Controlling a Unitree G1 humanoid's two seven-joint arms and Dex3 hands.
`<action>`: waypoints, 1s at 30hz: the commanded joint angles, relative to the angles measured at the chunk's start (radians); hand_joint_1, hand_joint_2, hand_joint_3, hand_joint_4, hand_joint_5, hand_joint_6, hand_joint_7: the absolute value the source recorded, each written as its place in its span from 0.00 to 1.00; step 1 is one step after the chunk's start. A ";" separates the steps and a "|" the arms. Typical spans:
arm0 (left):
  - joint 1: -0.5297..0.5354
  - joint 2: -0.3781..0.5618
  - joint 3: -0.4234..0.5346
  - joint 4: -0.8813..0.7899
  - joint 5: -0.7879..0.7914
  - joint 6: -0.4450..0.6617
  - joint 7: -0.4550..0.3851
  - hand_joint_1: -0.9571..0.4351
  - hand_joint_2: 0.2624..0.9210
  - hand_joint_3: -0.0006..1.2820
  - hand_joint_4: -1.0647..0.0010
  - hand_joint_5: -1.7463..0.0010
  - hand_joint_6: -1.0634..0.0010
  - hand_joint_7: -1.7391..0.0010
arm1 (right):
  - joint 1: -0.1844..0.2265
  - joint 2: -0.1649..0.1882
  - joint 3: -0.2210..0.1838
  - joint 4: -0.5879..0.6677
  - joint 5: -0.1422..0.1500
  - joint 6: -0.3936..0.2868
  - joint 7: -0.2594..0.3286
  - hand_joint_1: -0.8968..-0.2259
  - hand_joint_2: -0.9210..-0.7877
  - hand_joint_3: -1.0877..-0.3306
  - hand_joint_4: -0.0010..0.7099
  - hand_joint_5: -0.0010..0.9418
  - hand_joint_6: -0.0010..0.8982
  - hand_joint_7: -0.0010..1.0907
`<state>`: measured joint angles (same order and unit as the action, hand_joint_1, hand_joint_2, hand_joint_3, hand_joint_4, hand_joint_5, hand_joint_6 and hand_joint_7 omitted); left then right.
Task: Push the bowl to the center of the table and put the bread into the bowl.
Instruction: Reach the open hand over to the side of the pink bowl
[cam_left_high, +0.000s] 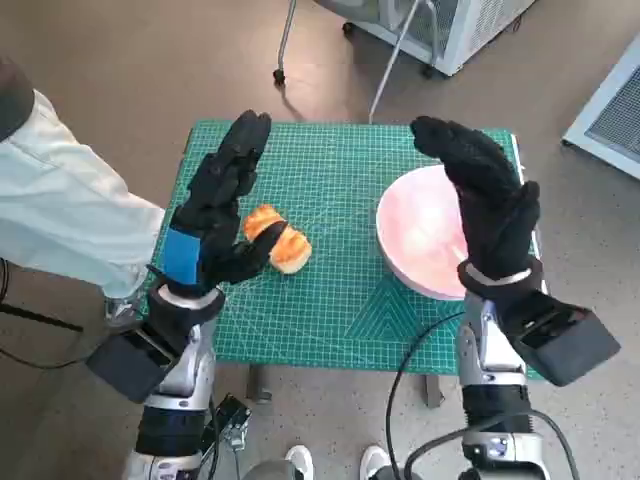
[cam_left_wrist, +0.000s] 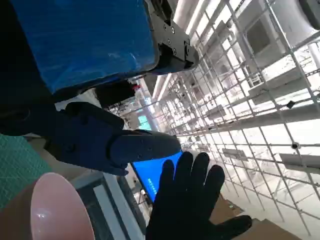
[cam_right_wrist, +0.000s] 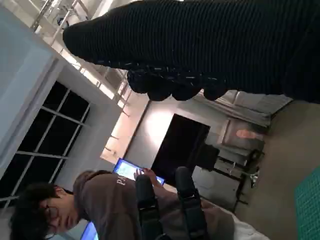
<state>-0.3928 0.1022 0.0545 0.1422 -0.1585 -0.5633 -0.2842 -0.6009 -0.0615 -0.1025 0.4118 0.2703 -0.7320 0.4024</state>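
1. The desk (cam_left_high: 330, 310) is covered by a green gridded mat; both forearms rise over its near edge.
2. A person in pale trousers (cam_left_high: 60, 200) stands at the desk's left side. The right wrist view shows a person in a brown top (cam_right_wrist: 107, 205) in front of a blue screen.
3. The bowl (cam_left_high: 425, 235) is pink and round. It sits on the mat toward the desk's right edge, away from the middle, and its right part is hidden behind the right hand.
4. The right hand (cam_left_high: 490, 205), in its knitted glove, is raised over the bowl with fingers stretched out and slightly apart, holding nothing. Whether it touches the bowl cannot be told. The left wrist view also shows this glove (cam_left_wrist: 192, 200) spread, with the bowl's rim (cam_left_wrist: 55, 210) near it.
5. The left hand (cam_left_high: 220, 205), blue tape on its back, is raised over the left half of the mat with fingers extended and empty.
6. The bread (cam_left_high: 277, 238), golden-orange, lies on the mat just beside the left hand's thumb, left of the middle and well apart from the bowl. Contact between thumb and bread cannot be told.
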 joint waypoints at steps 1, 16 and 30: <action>0.010 0.004 0.003 0.003 -0.005 -0.006 -0.002 0.35 1.00 0.25 0.77 1.00 0.67 0.99 | 0.026 -0.001 -0.004 0.013 -0.008 0.009 -0.010 0.37 0.00 0.45 0.39 0.01 0.00 0.66; 0.011 0.018 0.008 0.007 -0.011 -0.004 -0.011 0.35 1.00 0.25 0.77 1.00 0.67 0.99 | 0.042 -0.001 -0.011 0.010 -0.016 0.000 -0.031 0.39 0.00 0.45 0.38 0.00 0.00 0.67; 0.007 0.027 0.014 0.018 -0.015 -0.004 -0.019 0.35 1.00 0.25 0.77 1.00 0.67 0.99 | 0.044 -0.052 -0.072 0.049 0.023 -0.024 -0.024 0.38 0.00 0.44 0.38 0.00 0.00 0.68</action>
<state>-0.3923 0.1190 0.0604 0.1540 -0.1638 -0.5632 -0.2978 -0.5747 -0.0848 -0.1456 0.4311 0.2763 -0.7544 0.3771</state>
